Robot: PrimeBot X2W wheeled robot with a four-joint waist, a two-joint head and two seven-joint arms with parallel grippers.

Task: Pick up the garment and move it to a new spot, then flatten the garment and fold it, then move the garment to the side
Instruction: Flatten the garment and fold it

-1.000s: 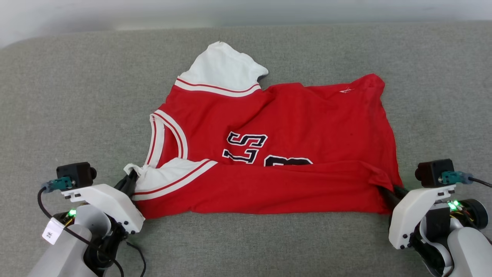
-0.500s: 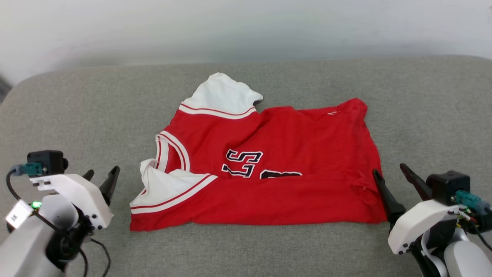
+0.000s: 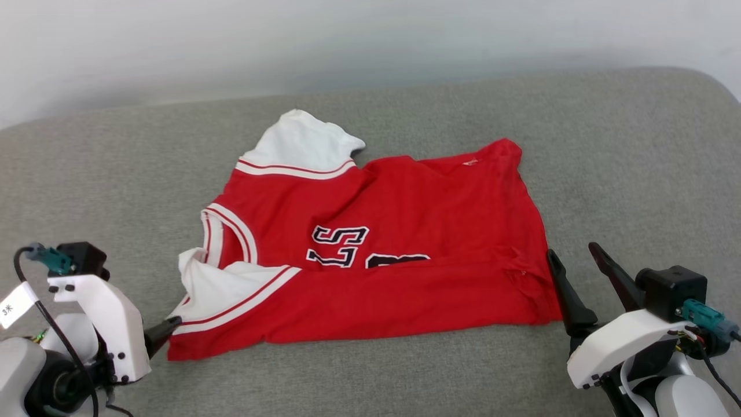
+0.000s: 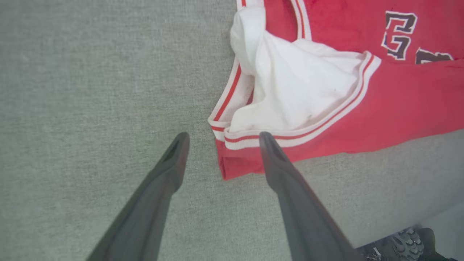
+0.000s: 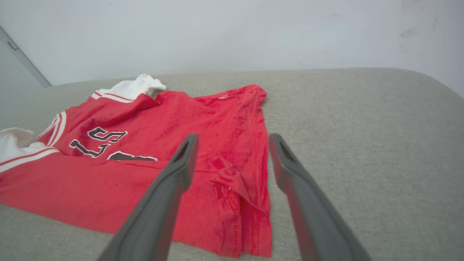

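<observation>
The garment (image 3: 393, 220), a red jersey with white sleeves and black lettering, lies spread on the grey cushioned surface (image 3: 625, 174). Its near edge is folded back over the front. My left gripper (image 4: 221, 136) stands open at the garment's near left corner (image 4: 239, 165), one finger (image 4: 275, 159) over the striped hem and the other on bare cushion; nothing is held. One of its fingertips (image 3: 165, 330) shows beside that corner in the head view. My right gripper (image 3: 573, 255) is open just off the near right corner (image 5: 246, 232), empty, and its fingers (image 5: 181, 166) straddle the hem.
A pale wall (image 3: 370, 40) runs behind the cushion. The cushion's rounded far right corner (image 3: 712, 81) and its near edge (image 4: 409, 224) mark its limits. Bare grey fabric lies left, right and in front of the garment.
Both grippers have opened and let go of the garment's near corners, then drawn back slightly. The head camera has shifted, so the garment sits further left in the picture.
</observation>
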